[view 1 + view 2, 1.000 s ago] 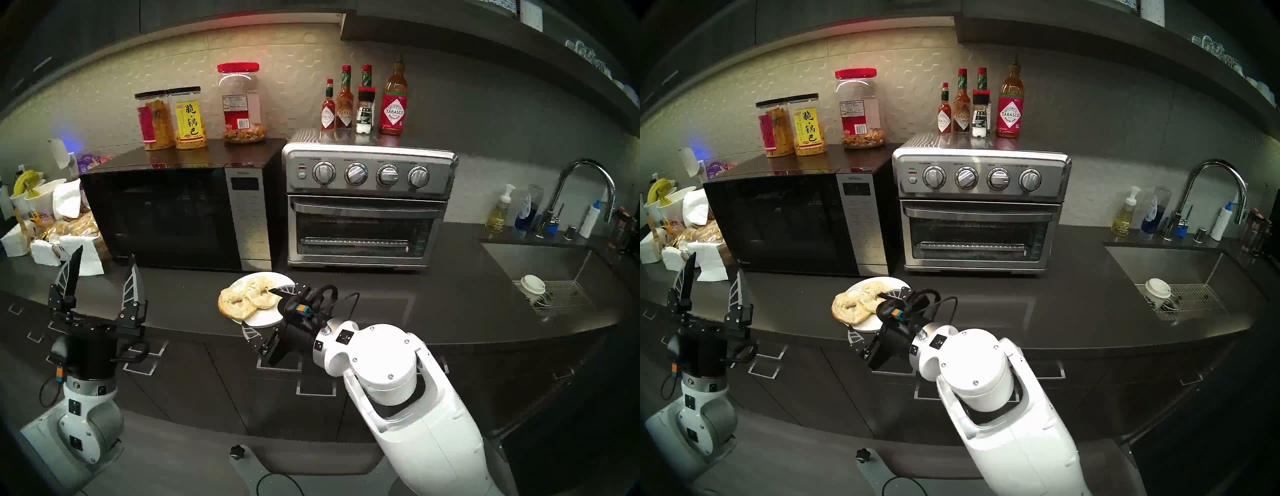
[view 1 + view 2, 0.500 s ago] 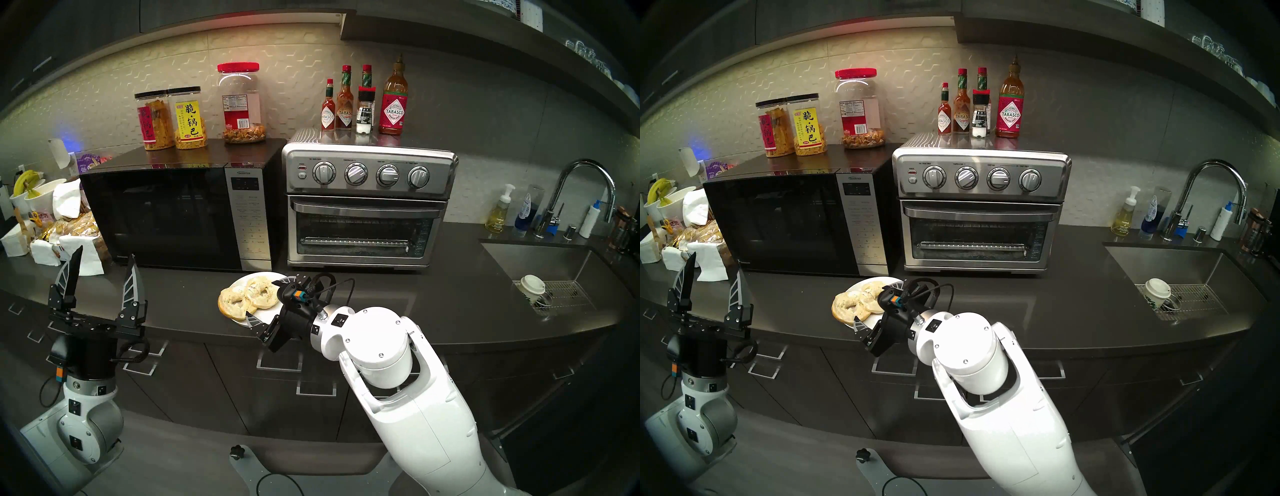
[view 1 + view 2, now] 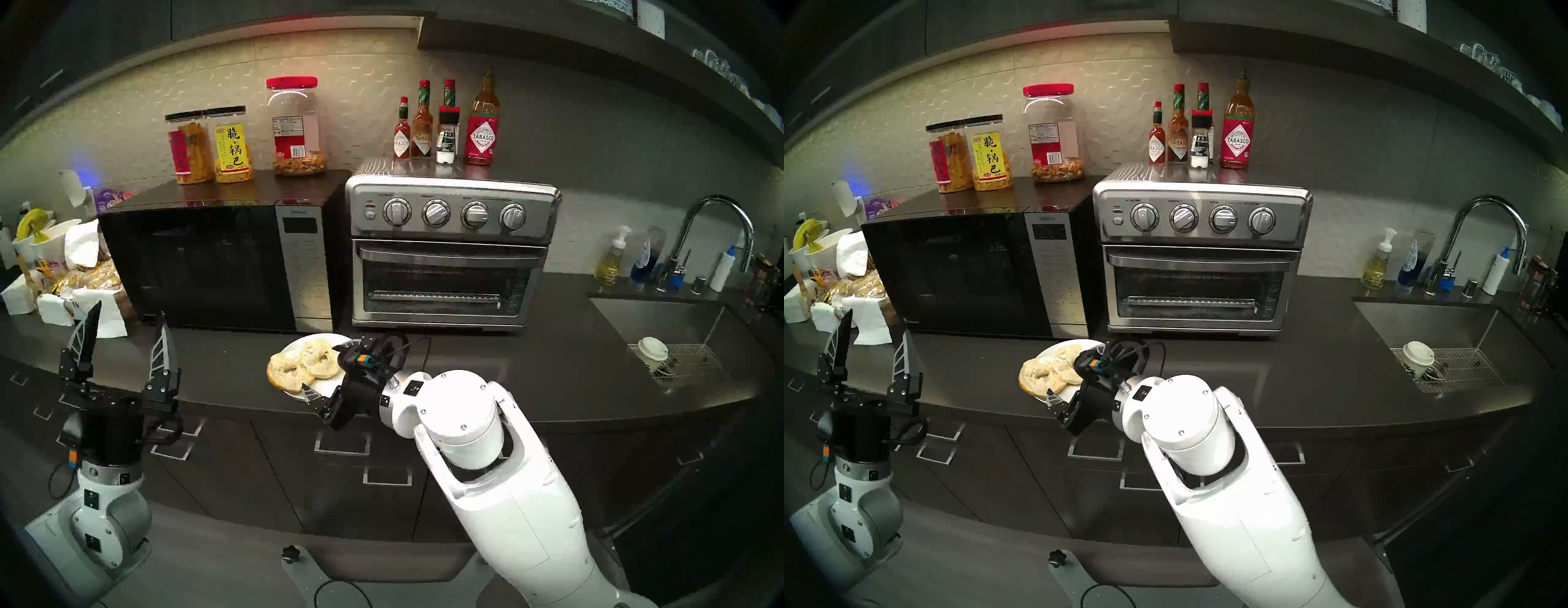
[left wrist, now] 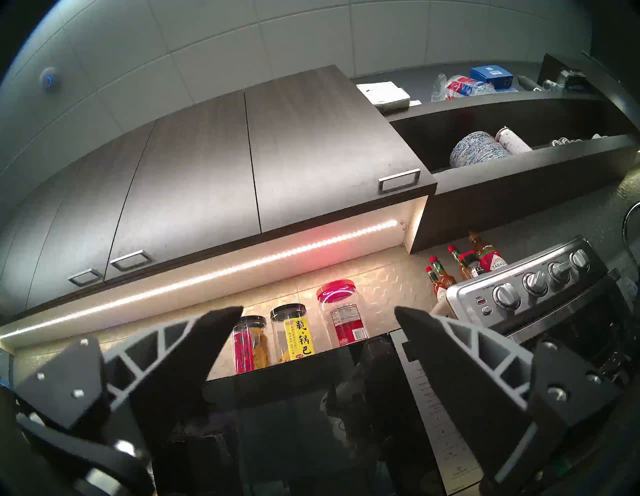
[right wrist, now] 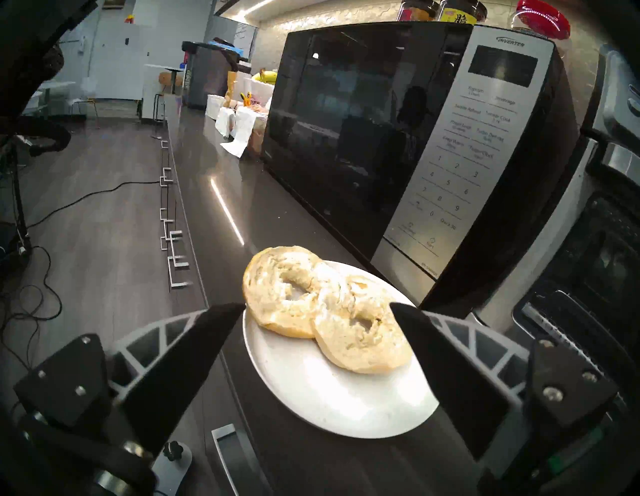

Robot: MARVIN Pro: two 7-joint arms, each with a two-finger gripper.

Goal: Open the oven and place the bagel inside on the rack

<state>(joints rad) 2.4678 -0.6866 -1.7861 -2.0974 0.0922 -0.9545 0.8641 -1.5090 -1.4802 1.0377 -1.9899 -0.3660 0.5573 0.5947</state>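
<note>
The bagel (image 3: 303,365) lies as two pale cut halves on a white plate (image 3: 329,385) near the counter's front edge, in front of the gap between microwave and oven. My right gripper (image 3: 318,367) is open, its fingers flanking the bagel (image 5: 325,304) and plate (image 5: 332,398) without touching the bread. The stainless oven (image 3: 449,254) stands behind with its glass door shut, and the rack (image 3: 432,296) shows through the window. My left gripper (image 3: 130,309) hangs open and empty at the left, fingers pointing up.
A black microwave (image 3: 203,267) stands left of the oven, with snack jars (image 3: 231,144) on top. Sauce bottles (image 3: 481,123) crowd the oven's top. A sink (image 3: 662,327) with a paper cup lies to the right. Bread bags and napkins (image 3: 85,293) clutter the far left.
My right gripper has moved slightly forward, and its open fingers still straddle the plate and bagel. The left arm has not moved.
</note>
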